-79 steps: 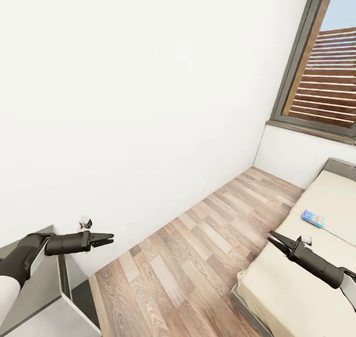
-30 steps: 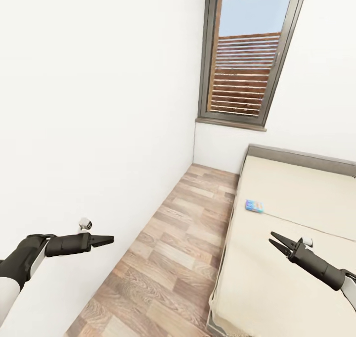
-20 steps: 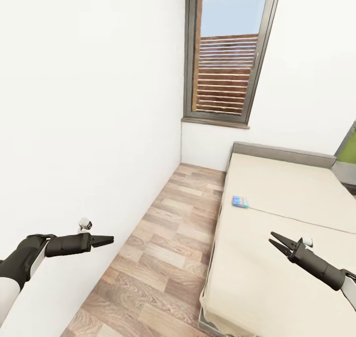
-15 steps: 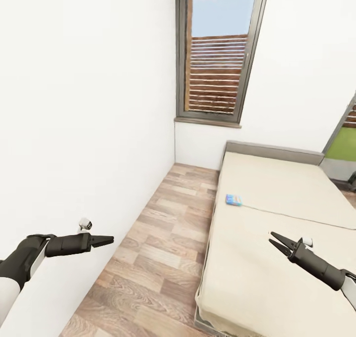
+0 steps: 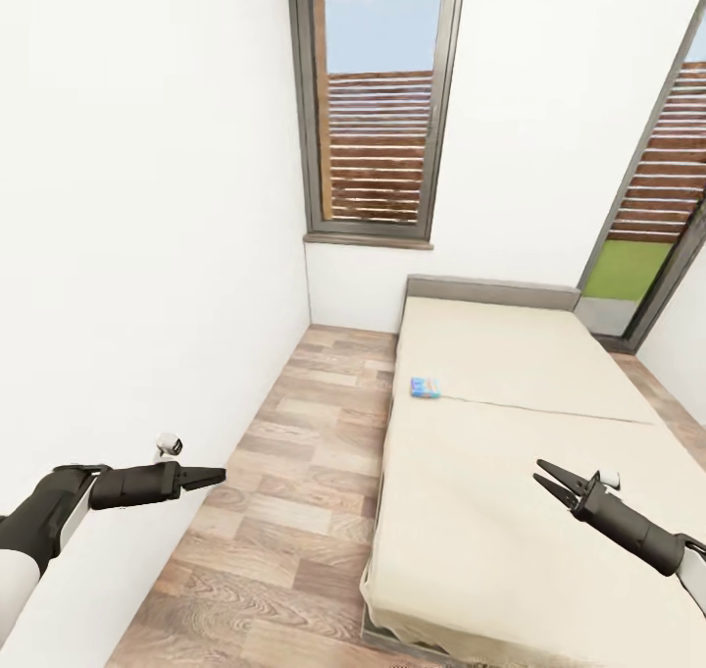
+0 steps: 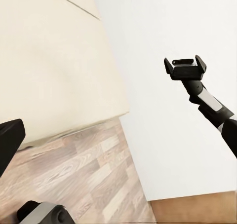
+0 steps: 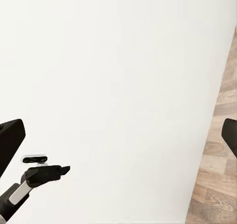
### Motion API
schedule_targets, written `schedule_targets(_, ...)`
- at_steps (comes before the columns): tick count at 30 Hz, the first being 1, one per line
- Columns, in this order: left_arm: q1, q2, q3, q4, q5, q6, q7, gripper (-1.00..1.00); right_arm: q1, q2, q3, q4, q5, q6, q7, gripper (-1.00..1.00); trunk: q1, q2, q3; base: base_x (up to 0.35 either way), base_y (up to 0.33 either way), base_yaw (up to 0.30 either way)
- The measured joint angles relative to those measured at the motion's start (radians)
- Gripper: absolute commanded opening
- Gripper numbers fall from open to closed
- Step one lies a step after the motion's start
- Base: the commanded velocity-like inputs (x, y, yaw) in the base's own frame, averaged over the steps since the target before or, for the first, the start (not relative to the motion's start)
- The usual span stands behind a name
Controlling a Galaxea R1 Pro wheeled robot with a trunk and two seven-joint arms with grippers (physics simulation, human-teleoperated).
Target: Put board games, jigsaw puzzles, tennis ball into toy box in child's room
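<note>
A light blue board game (image 5: 425, 387) lies flat on the beige bed (image 5: 510, 452), close to the edge that faces the floor strip. My right gripper (image 5: 541, 474) hovers open over the near part of the mattress, well short of the game, with nothing between its fingers. My left gripper (image 5: 221, 473) hangs open and empty beside the white wall, over the wooden floor. The left wrist view catches the right gripper (image 6: 185, 62) with its fingers apart. The left gripper (image 7: 66, 169) appears small in the right wrist view. The table, toy box, jigsaw puzzles and tennis ball are out of view.
A strip of wooden floor (image 5: 294, 472) runs between the white wall (image 5: 127, 256) and the bed. A tall dark-framed window (image 5: 378, 109) stands behind the bed's grey headboard (image 5: 490, 290). A second glazed opening (image 5: 657, 227) is at the right.
The camera has swung right: the grey cabinet has left the picture, and more of the bed, more of the tall window and a second window have come in. Both arms keep the same pose.
</note>
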Motion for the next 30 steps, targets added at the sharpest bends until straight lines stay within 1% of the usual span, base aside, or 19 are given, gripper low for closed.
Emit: schedule_targets(30, 0.0, 0.0, 0.0, 0.0, 0.0, 0.0, 0.0, 1.0, 0.0, 0.001, 0.0, 0.0, 0.0, 0.004, -0.001, 1.0, 0.0, 0.0, 0.0, 0.0, 0.002, -0.281)
